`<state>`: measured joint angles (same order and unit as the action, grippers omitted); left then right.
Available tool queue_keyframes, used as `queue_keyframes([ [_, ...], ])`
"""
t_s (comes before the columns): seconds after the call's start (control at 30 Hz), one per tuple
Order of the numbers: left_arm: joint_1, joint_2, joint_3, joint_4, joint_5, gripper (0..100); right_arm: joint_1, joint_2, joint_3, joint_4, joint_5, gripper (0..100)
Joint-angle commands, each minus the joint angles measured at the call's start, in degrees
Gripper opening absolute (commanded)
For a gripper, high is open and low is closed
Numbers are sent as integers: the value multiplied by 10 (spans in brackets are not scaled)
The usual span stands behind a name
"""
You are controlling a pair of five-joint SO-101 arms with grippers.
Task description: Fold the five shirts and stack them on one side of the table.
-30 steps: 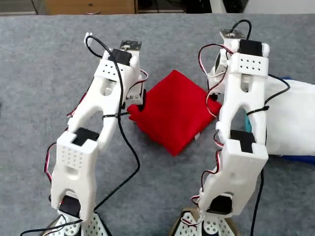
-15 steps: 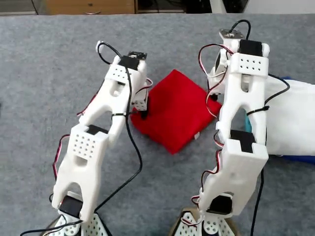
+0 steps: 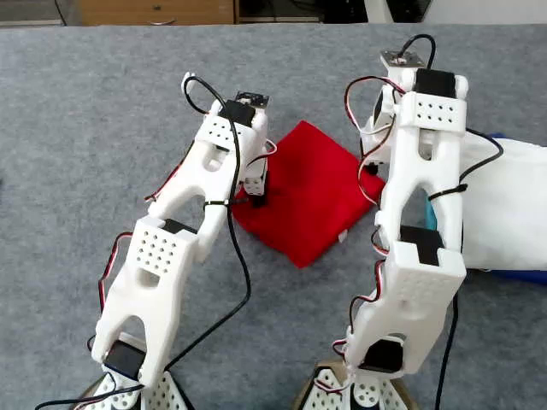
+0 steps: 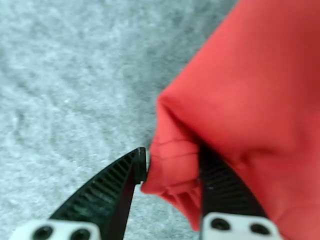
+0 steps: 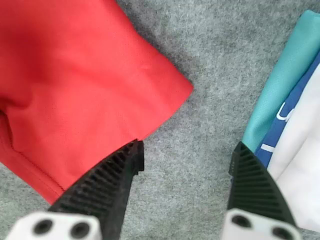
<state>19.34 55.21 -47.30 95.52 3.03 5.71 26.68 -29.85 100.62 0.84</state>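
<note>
Red shirt [image 3: 303, 201]: folded square, mid-table, not yet stacked | stack [image 3: 508, 213]: white over blue and teal, right side | left gripper [image 4: 172, 159]: closing on the red shirt's left corner | right gripper [image 5: 189, 150]: spread wide over bare table [image 5: 210, 115] by its right corner | progress: probably late; carrying red shirt to stack remains.

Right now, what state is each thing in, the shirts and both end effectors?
Red shirt: folded, lying on the table, one corner bunched between the left fingers.
Left end effector: closing on the red shirt's corner.
Right end effector: open, holding nothing, over bare table between the red shirt and the stack.
Stack: folded shirts piled at the table's right side, white on top, blue and teal edges showing beneath.
</note>
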Motion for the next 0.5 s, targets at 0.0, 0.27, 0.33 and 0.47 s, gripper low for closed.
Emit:
queue_keyframes([
  [0.0, 10, 6, -3, 7, -1, 89, 15, -1, 0, 5, 6, 282],
  [0.27, 8, 7, -2, 7, -1, 19, 25, 51, -3, 7, -12, 284],
  [0.33, 7, 7, 1, 7, -2, 19, 23, 62, -2, 7, -20, 284],
  [0.47, 7, 7, -2, 7, -2, 19, 6, 67, -5, 7, -31, 285],
])
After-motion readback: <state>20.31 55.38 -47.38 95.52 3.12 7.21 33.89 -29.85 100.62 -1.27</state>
